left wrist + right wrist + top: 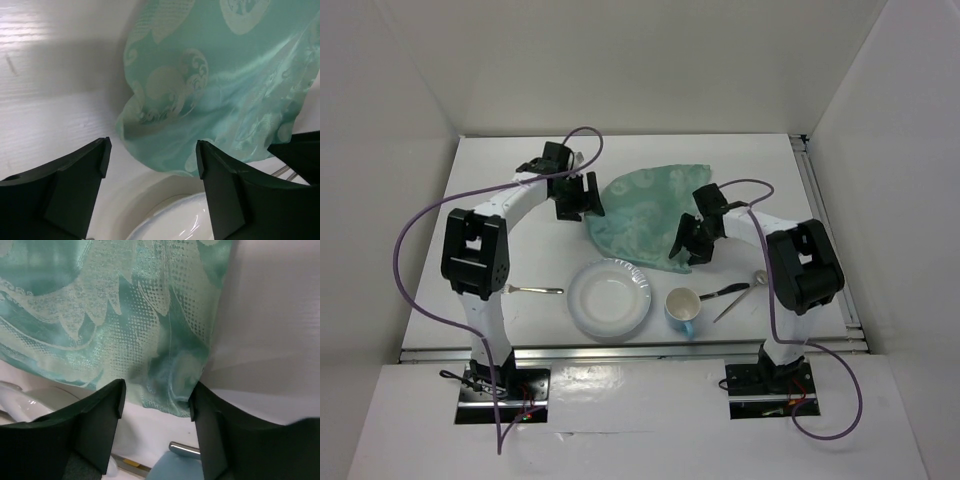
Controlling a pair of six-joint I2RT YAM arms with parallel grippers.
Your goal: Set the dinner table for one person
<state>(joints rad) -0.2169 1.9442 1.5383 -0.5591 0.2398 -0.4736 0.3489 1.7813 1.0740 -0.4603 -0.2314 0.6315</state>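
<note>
Spanning nearly the whole top view, the white bench [500,170] carries everything, w/ metal rails visible along its 3 o'clock and 6 o'clock edges. A green patterned cloth [640,205] lies rumpled just past bench centre, toward 1 o'clock, not spread flat. One edge is folded and lifted in the left wrist view.

At 6 o'clock from the cloth sits a white plate [610,298], its far rim just beside the cloth edge; can't tell if they touch. A blue cup [683,308] stands upright at 3 o'clock of the plate, close beside it, handle toward 6 o'clock. A fork [535,290] lies at 9 o'clock of the plate, apart from it, lengthwise along the 9–3 line. At 3 o'clock of the cup lie a dark-handled utensil [720,293] and a spoon [750,287], both slanted, approx crossing each other.

Left claw [578,200] is at the cloth's 9 o'clock edge. Its fingers are spread wide w/ nothing between them, and cloth edge and plate rim show below the gap.

Right claw [692,245] is over the cloth's 5 o'clock corner. Its fingers are apart and the cloth corner shows in the gap, not pinched. Can't tell whether the tips touch the fabric. The cup rim shows at the bottom of the right wrist view.
</note>
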